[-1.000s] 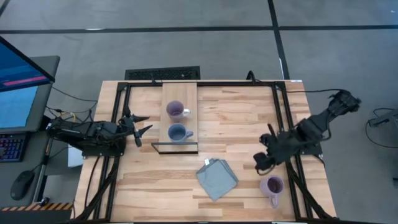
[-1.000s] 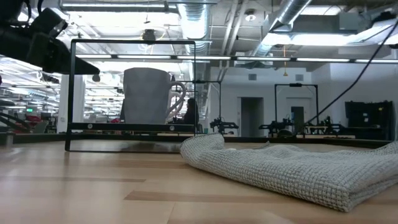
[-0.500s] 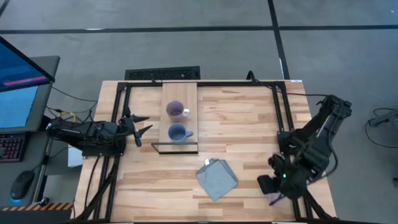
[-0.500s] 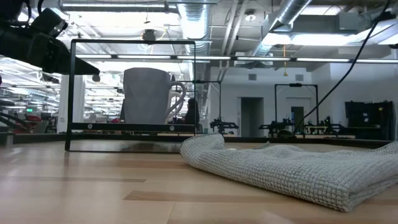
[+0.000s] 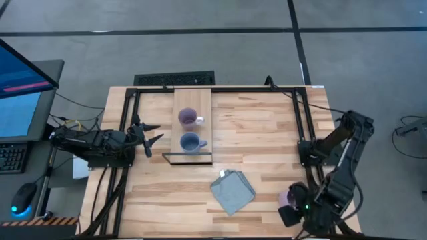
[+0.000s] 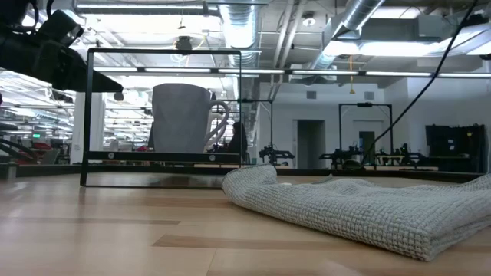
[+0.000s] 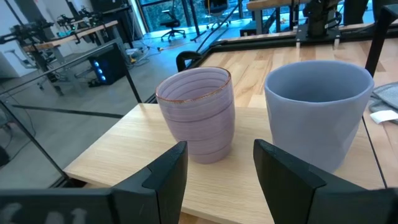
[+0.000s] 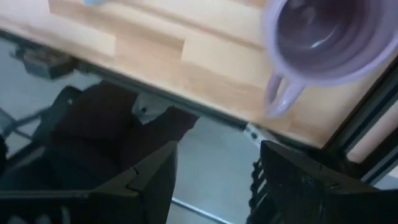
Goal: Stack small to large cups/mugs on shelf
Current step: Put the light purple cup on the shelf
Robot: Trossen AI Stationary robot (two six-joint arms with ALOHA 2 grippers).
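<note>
On the light-wood shelf (image 5: pixel 193 100) stand a lilac mug (image 5: pixel 188 119) and a dusty blue mug (image 5: pixel 191 142), both on their bases. My left gripper (image 5: pixel 148 137) waits open just left of the shelf; in its wrist view the lilac mug (image 7: pixel 198 112) and the blue mug (image 7: pixel 317 112) stand beyond its fingers. A second lilac mug (image 8: pixel 323 31) sits upright near the table's front right corner, its handle (image 8: pixel 280 93) toward the near edge. My right gripper (image 5: pixel 291 215) hangs open above that edge, pointing steeply down, just nearer than the mug (image 5: pixel 287 197).
A folded grey-blue cloth (image 5: pixel 233 191) lies between the shelf and the near right mug, filling the low view's right (image 6: pixel 360 207). Black frame rails (image 5: pixel 303 133) run along the table's sides. A monitor (image 5: pixel 20 87) stands left of the table.
My right gripper has swung from the table's right side toward the near edge, passing over the near lilac mug and rolling as it went, its fingers staying apart. The arm now covers most of that mug in the high view. The mugs have not moved.
</note>
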